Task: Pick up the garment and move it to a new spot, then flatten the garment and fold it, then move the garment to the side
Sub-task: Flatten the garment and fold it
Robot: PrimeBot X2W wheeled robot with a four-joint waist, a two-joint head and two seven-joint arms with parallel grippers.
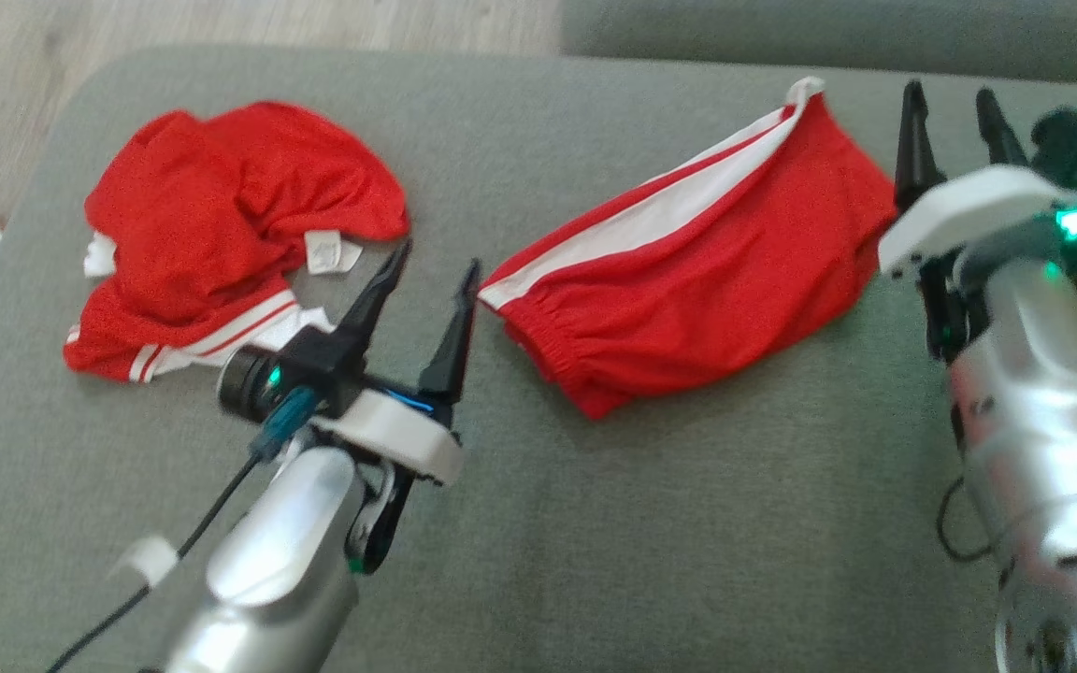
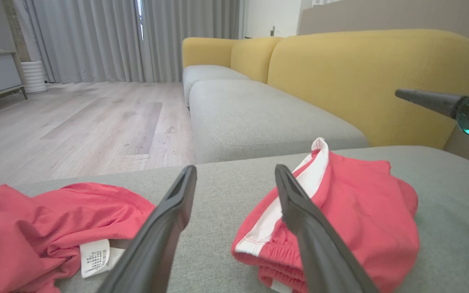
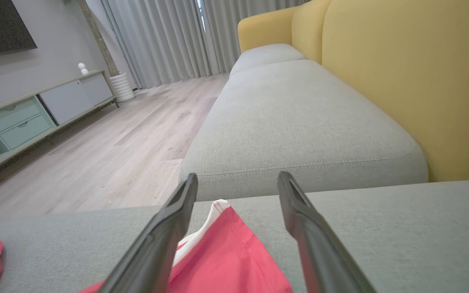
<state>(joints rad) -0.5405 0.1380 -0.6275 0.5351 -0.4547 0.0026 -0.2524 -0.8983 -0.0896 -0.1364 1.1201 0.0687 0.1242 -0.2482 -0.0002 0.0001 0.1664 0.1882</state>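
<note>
1. Okay, count: two red garments, two grippers, one grey cushion carrying it all.
2. Folded red garment: white side stripe, elastic waistband facing the near-left, lies flat on the right half of the cushion.
3. Crumpled red garment: bunched heap with white trim and a white label, on the left half, well apart from the folded one.
4. My left gripper: fingers spread apart, hovering in the bare strip between the two garments. One tip is just beside the folded garment's waistband end, the other is near the crumpled one's label.
5. My right gripper: fingers spread apart, just beside the folded garment's right edge. In my right wrist view its far white-tipped corner shows low between my fingers.
6. Edges: the folded garment's far corner sits near the cushion's far edge. The crumpled heap sits near the left edge, with wooden floor beyond.
7. Open room: the whole near half of the cushion is bare grey fabric in front of both garments.
8. Beyond the far edge: a second grey seat and a yellow backrest.
</note>
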